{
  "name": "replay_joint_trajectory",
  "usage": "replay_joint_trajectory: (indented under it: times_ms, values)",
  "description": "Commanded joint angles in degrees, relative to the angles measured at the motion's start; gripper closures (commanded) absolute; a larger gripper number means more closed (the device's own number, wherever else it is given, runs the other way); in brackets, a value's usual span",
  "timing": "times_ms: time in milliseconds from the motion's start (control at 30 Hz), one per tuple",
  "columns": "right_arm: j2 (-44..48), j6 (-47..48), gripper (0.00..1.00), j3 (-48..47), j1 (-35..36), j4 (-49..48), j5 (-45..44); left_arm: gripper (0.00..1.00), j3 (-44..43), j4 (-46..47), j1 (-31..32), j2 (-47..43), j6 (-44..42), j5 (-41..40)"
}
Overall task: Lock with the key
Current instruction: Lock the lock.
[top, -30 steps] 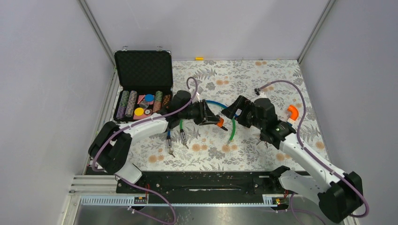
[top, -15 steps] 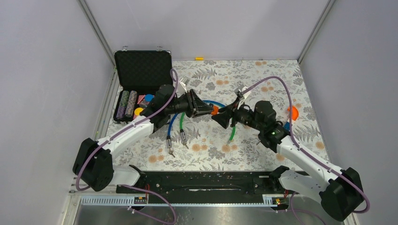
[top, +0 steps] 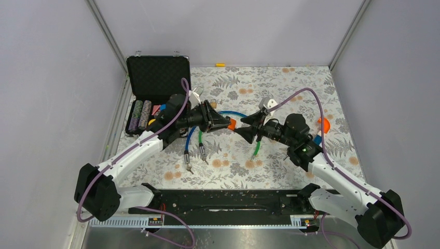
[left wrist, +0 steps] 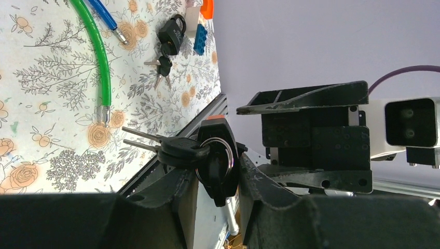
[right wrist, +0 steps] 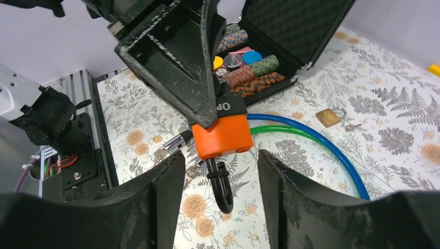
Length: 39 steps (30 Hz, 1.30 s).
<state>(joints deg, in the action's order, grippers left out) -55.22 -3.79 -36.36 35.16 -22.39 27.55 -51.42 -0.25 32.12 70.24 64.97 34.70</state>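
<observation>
One orange padlock, lettered "OP", perhaps "OPEN", in grip of left tool; right tool agape.

We see the left gripper clamped on an orange padlock with a black end – its key ring and two keys stick out to the left. Facing it, close by, is the right gripper, fingers spread apart. On the floral table cover beyond lie a green cable, a blue cable and a second padlock with keys – a blue brick just beside it.
</observation>
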Motion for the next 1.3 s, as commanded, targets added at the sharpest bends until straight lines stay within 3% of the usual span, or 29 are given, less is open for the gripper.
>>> replay_joint_trajectory:
  times_ms: [0,233,667,733,933,1167,1200,1267]
  values:
    - [1.5,3.5,0.38,0.0,0.3,-0.4,3.8,1.00,-3.3,1.9,-0.6,-3.2,-0.2,-0.1]
    - [1.2,8.1,0.37,2.0,0.5,-2.0,5.8,1.00,-3.4,1.9,-1.1,-4.5,0.1,0.4]
    - [-1.3,7.0,0.54,2.6,0.5,-10.0,7.3,1.00,-3.2,1.6,-1.2,-6.5,0.5,1.6]
    - [-1.5,6.9,0.62,2.2,0.6,-10.2,7.9,1.00,-3.0,2.0,-1.2,-6.7,1.0,1.8]
    - [-2.0,6.9,1.00,0.2,0.5,-6.2,9.4,1.00,-3.1,2.6,-1.2,-7.2,1.6,1.8]
    - [-1.6,4.2,1.00,0.3,0.6,-7.9,10.2,1.00,-2.6,2.3,-1.3,-7.2,1.7,1.7]
    - [-1.7,4.2,0.91,0.2,0.6,-7.6,10.5,1.00,-2.5,2.4,-1.3,-7.3,1.9,1.6]
    - [-1.9,4.9,0.64,0.4,0.6,-6.7,10.4,1.00,-2.2,2.6,-1.3,-7.7,2.3,1.4]
